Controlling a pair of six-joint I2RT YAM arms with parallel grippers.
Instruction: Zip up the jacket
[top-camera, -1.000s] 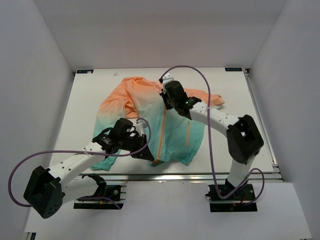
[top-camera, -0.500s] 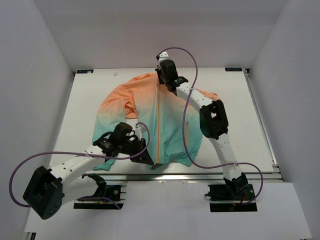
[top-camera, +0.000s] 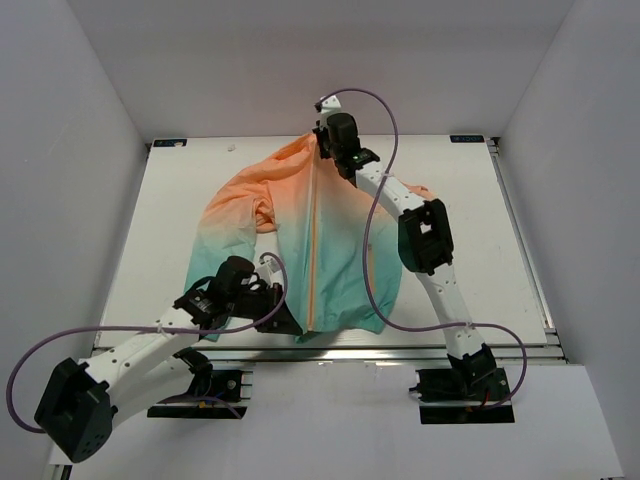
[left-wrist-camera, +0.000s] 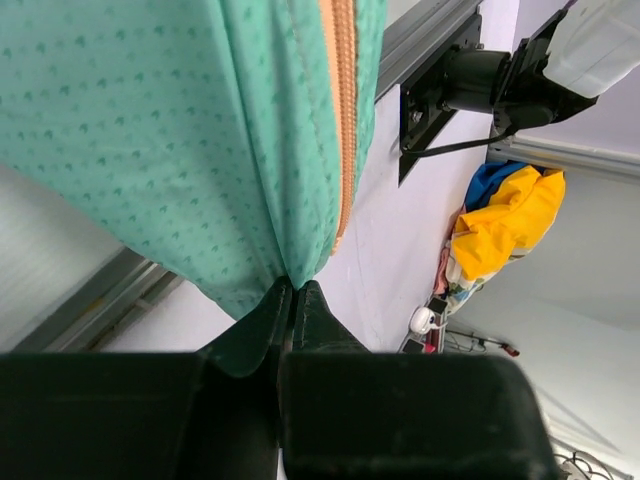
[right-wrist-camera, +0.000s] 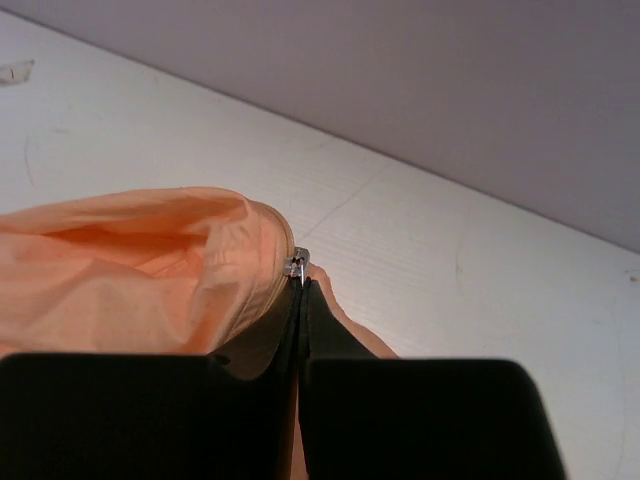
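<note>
Hem (top-camera: 335, 322) comes first: at the near edge of the desk (top-camera: 480, 220), the left fingers (left-wrist-camera: 288, 298) are clenched on the teal bottom edge of the jacket (top-camera: 345, 255). They pinch the fabric just beside the foot of the orange zipper (top-camera: 314, 250) (in the wrist view the cloth rises taut out of the closed tips, with the desk's front rail close by). The jacket lies spread front-up across the middle of the desk, its teal end toward the arm bases and its orange end toward the far wall. The zipper runs through it as one nearly straight line, its long axis pointing from the near edge to the far one. At the far end of that line the right arm is stretched almost fully out. The right fingers (right-wrist-camera: 300, 312) are shut on the small metal zipper pull (right-wrist-camera: 296, 264), which sits at the top of the orange collar (right-wrist-camera: 150, 260). So the pull lies directly in the right fingers and well apart from the left ones, with the whole zipper between the two grips. Any travel left must go along that same axis, away from the left fingers that anchor the hem. Judging by the unbroken orange line, the zip looks closed nearly to its top, so little pull seems to remain.
</note>
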